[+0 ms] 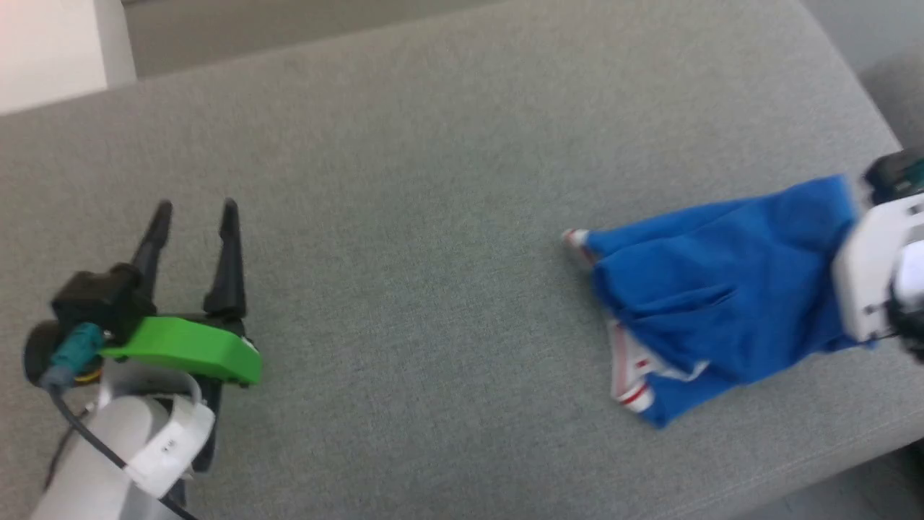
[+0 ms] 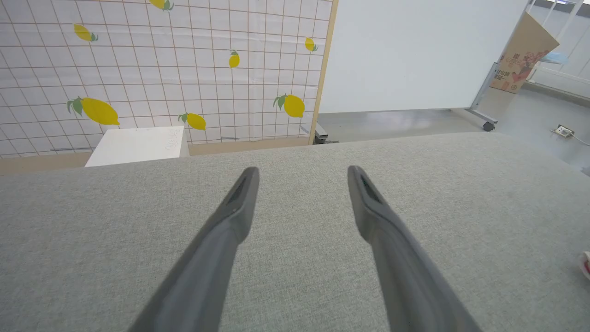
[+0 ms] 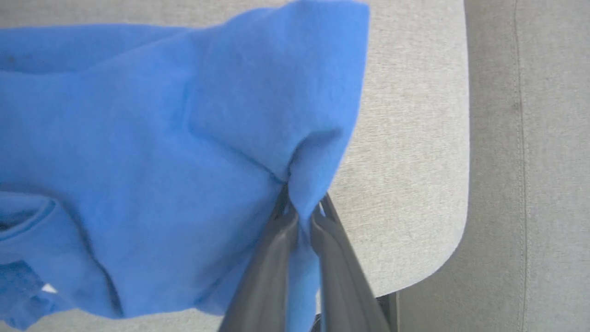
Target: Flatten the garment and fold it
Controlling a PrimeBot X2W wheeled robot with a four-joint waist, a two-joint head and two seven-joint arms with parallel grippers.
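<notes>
Over a grey fabric-covered table (image 1: 433, 130), found the right jaws pressed together, their dark fingers (image 3: 269, 263) pinching a bunched fold at the edge of the garment (image 3: 138, 138). Saw blue cloth drawn up into that pinch and puckered around it, close to a rounded corner of the table. Saw the rest of the garment (image 1: 722, 289) lying crumpled on the table at the robot's right, near the front edge, with red-and-white striped trim (image 1: 632, 379) showing along its near left side and a small white tip pointing toward the middle of the table. Found the left jaws spread wide, fingers (image 1: 229, 253) holding nothing, poised over bare fabric well apart from the garment and reaching out from a green wrist cover (image 1: 188, 350). Beyond the table's far edge, noted a lemon-print grid wall (image 2: 138, 69), a white box (image 2: 138, 145), a white board on wheels (image 2: 415, 55) and a cardboard box (image 2: 521, 55).
</notes>
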